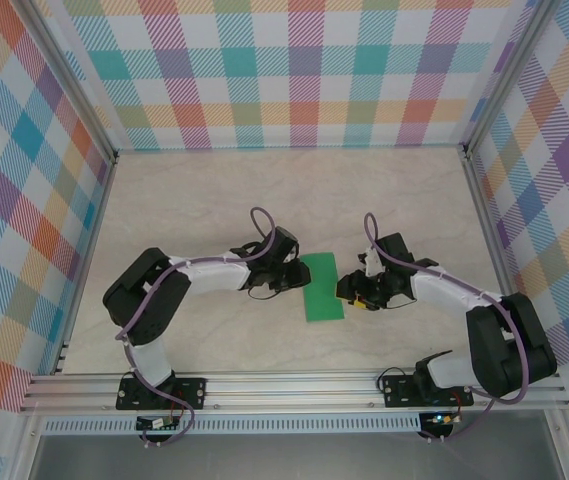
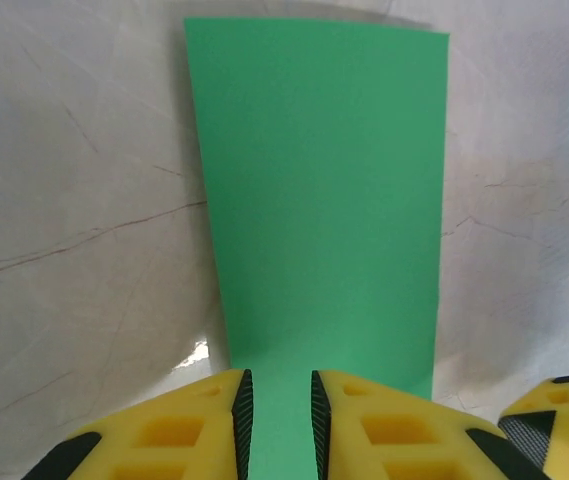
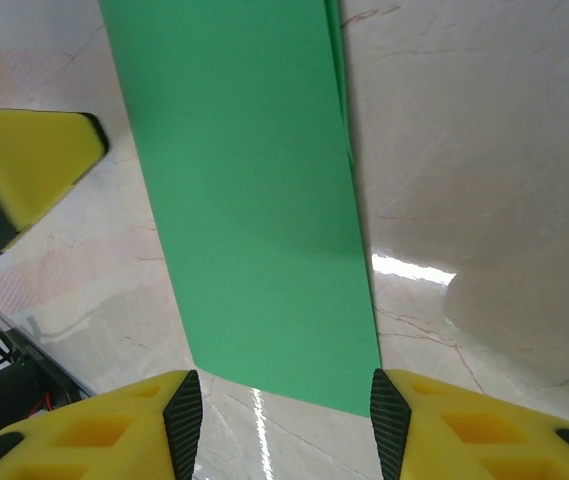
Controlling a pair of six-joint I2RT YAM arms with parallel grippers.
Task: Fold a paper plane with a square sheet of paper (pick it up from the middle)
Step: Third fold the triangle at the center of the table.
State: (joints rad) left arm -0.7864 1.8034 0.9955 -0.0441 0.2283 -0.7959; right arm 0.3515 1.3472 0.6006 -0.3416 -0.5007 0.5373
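Observation:
The green sheet of paper (image 1: pixel 322 288) lies flat on the table between the two arms. It is a long rectangle with two layers showing along one long edge (image 3: pixel 342 90), not a pointed plane. My left gripper (image 1: pixel 294 275) sits at its left long edge. Its yellow jaws stand a narrow gap apart over the paper (image 2: pixel 324 200), and green shows between the pads (image 2: pixel 243 415). My right gripper (image 1: pixel 349 292) is open at the paper's right side. In the right wrist view its pads (image 3: pixel 182 420) flank the paper's near short end (image 3: pixel 264 250) without touching it.
The pale marble-patterned tabletop (image 1: pixel 214 200) has free room behind and on both sides of the paper. Checked walls (image 1: pixel 294 70) enclose the back and sides. An aluminium rail (image 1: pixel 294 385) runs along the near edge by the arm bases.

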